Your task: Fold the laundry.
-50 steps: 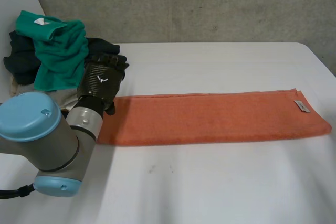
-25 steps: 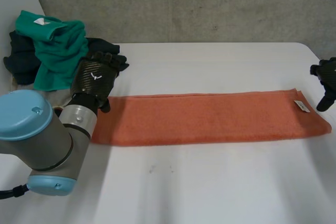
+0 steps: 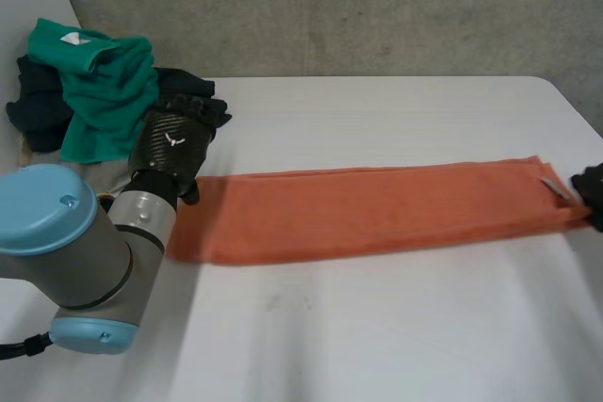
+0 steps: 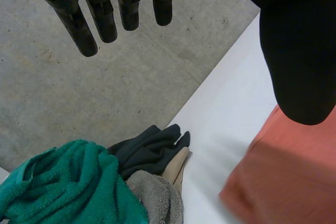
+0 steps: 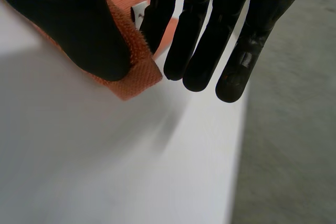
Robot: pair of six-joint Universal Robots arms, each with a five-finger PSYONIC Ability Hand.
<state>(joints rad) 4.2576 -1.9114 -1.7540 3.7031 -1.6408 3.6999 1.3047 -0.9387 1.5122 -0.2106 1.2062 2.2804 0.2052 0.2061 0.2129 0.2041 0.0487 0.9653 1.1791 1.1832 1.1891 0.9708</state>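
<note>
White table (image 3: 377,327): right hand (image 5: 205,24) pinches orange towel's (image 3: 377,214) end corner btwn thumb & finger, left hand (image 3: 174,143) open, empty by other end; should grip there too, fold evenly.

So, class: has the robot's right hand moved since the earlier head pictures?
Yes. The right hand has come nearer the camera, away from the far edge of the table, and now pinches the end corner of the orange towel.

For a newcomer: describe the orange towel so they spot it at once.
Start at the white table. Beside the clothes heap at its left end, the orange towel lies stretched, one long strip; the heap is green, dark and bunched.
</note>
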